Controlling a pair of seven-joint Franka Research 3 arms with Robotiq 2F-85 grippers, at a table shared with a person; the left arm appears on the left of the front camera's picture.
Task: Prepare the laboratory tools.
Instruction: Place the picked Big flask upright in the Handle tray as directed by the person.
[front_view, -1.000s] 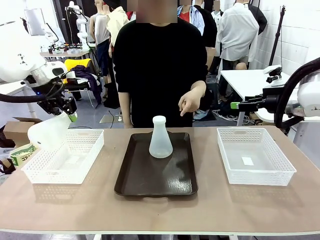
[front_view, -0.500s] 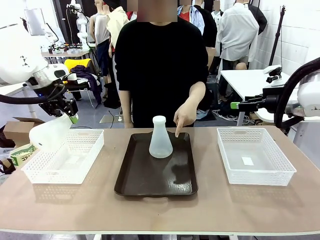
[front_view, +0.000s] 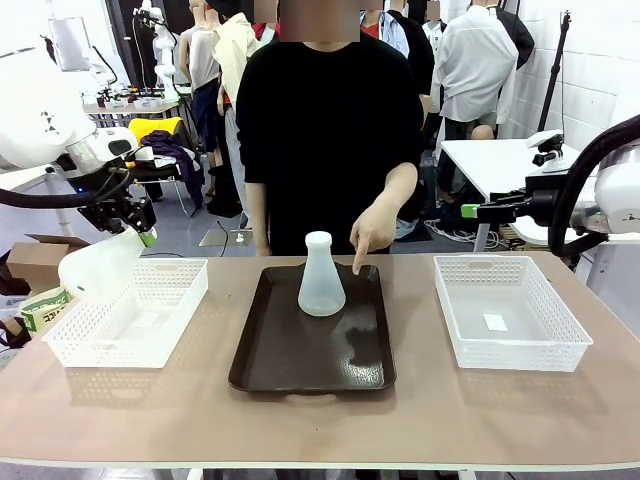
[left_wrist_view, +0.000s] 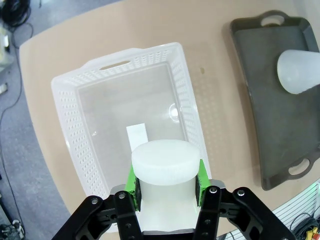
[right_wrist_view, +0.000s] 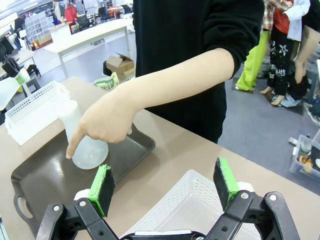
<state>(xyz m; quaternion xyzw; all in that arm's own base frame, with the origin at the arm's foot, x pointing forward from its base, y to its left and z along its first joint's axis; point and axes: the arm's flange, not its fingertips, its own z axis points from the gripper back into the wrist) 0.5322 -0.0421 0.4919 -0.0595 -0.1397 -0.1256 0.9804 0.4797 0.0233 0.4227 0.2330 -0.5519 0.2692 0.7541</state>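
One frosted-white conical flask (front_view: 321, 278) stands upright on the dark brown tray (front_view: 300, 365), also visible as flask (right_wrist_view: 85, 145) and flask (left_wrist_view: 299, 71). The person's hand (front_view: 370, 235) points a finger down at the tray just right of it. My left gripper (front_view: 137, 228) is shut on the neck of the second flask (front_view: 97, 268), held tilted above the left white basket (front_view: 120, 325); its round mouth end faces the wrist camera between the green pads (left_wrist_view: 131, 180). My right gripper (right_wrist_view: 165, 187) hangs open above the right basket (front_view: 510, 315).
The left basket (left_wrist_view: 100, 105) holds a small white label on its floor. The right basket (right_wrist_view: 185, 207) sits under my right gripper. Bare table lies along the front edge (front_view: 320, 420). The person stands at the far side behind the tray.
The person's hand came down from mid-air until its finger points at the tray beside the flask. Both arms have stayed put.
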